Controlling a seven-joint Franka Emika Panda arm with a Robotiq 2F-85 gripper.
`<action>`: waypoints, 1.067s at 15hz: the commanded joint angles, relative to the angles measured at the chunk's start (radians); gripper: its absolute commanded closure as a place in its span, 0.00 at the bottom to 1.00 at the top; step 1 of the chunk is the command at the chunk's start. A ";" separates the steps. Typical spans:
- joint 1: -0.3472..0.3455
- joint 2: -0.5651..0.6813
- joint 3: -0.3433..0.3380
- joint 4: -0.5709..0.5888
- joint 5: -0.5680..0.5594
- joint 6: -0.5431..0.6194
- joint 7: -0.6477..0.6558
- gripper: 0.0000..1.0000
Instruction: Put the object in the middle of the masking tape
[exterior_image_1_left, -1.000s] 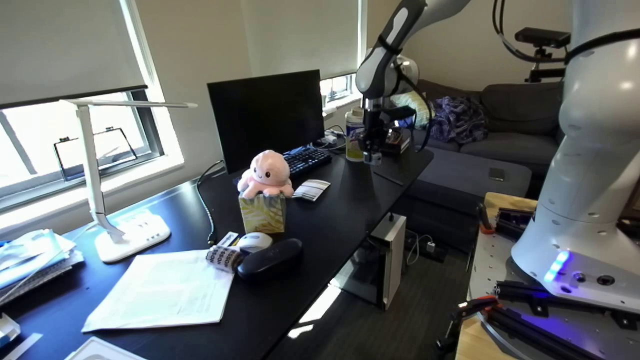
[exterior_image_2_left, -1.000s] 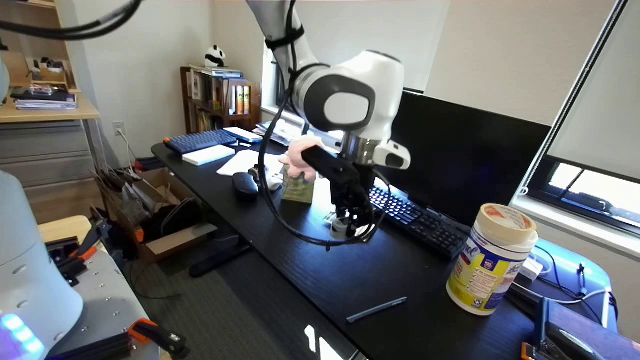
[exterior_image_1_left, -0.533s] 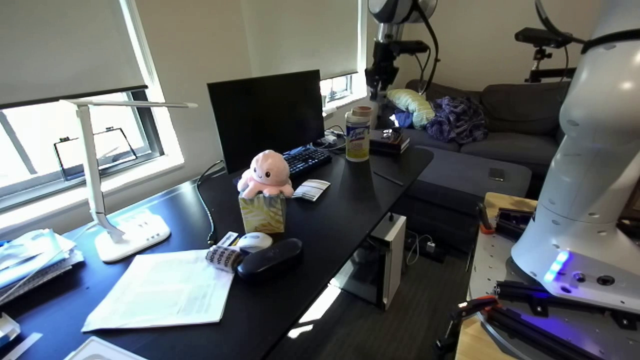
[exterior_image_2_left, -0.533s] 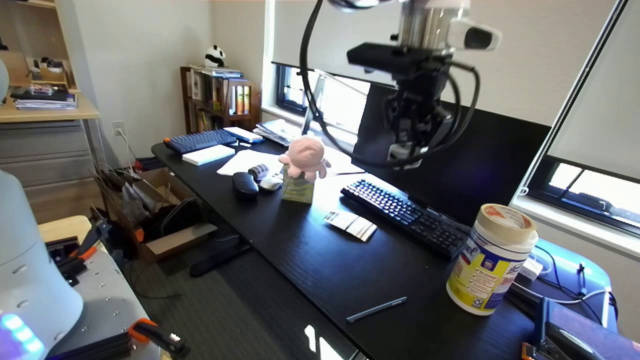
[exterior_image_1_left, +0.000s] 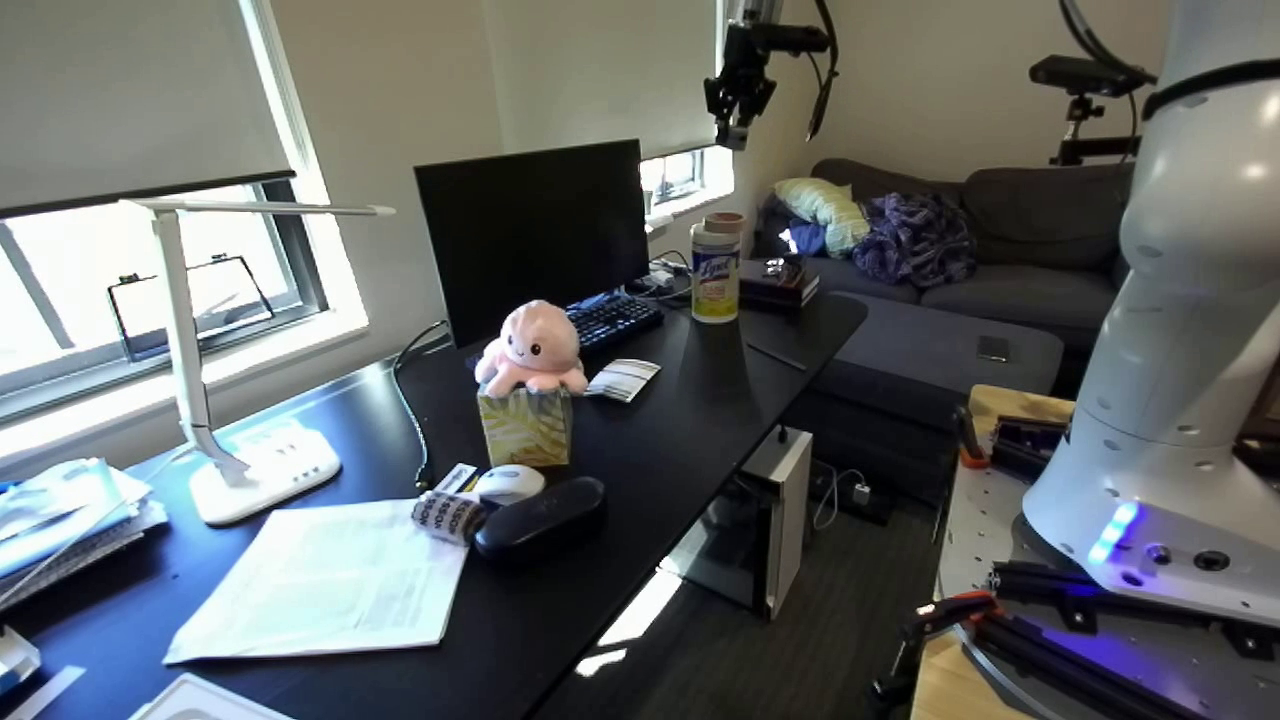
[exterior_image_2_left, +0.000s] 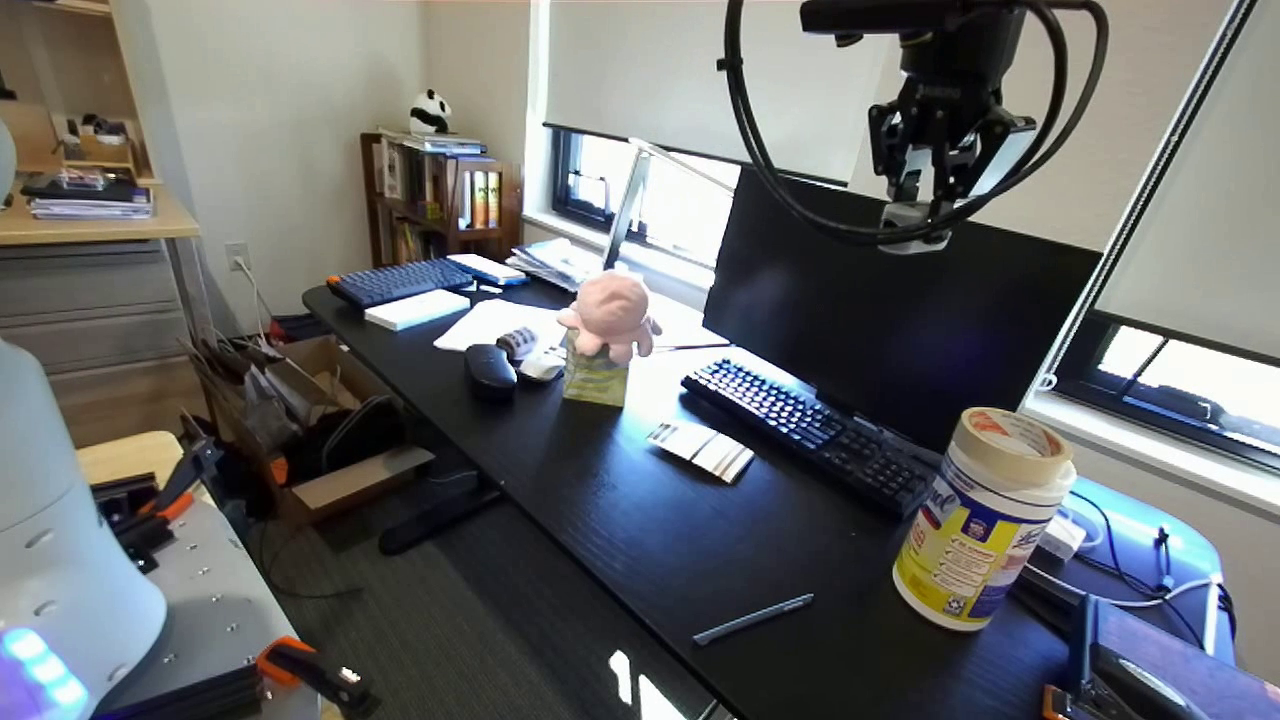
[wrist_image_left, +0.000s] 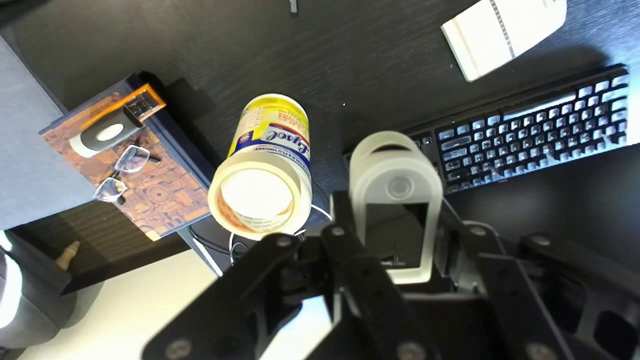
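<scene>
Plainly, the claw (exterior_image_2_left: 924, 195) was parted only by the breadth of a pale, round-topped device (wrist_image_left: 399, 186), which it seemed to grip by both flanks, at the upper right of an exterior view. In the wrist view the device's long axis ran up and down the frame, its lower end tipped slightly right. The coming move looked to turn on one offset: the masking tape (exterior_image_2_left: 1000, 460) sat left of the device in the wrist view, both near mid-height of the frame, and below and right of the claw in an exterior view, well apart. The tape rested on top of the wipes canister (exterior_image_2_left: 975, 558), its hole facing up, so the device probably needed carrying across, then lowering into it.

Counted outward, there were one claw on one arm (exterior_image_1_left: 1185, 320), one device, one masking tape and one canister; beyond them, two keyboards (exterior_image_2_left: 805, 432), one monitor (exterior_image_1_left: 535, 240), one pen-like stick (exterior_image_2_left: 753, 619), one pair of glasses (wrist_image_left: 132, 159) and one pink plush toy (exterior_image_2_left: 610, 310) on one patterned box (exterior_image_1_left: 527, 428).
</scene>
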 joint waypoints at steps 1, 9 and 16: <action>0.005 0.009 -0.006 0.008 0.002 -0.004 -0.001 0.87; -0.061 0.272 -0.056 0.224 0.043 -0.069 0.220 0.87; -0.122 0.431 -0.031 0.384 0.116 -0.057 0.298 0.87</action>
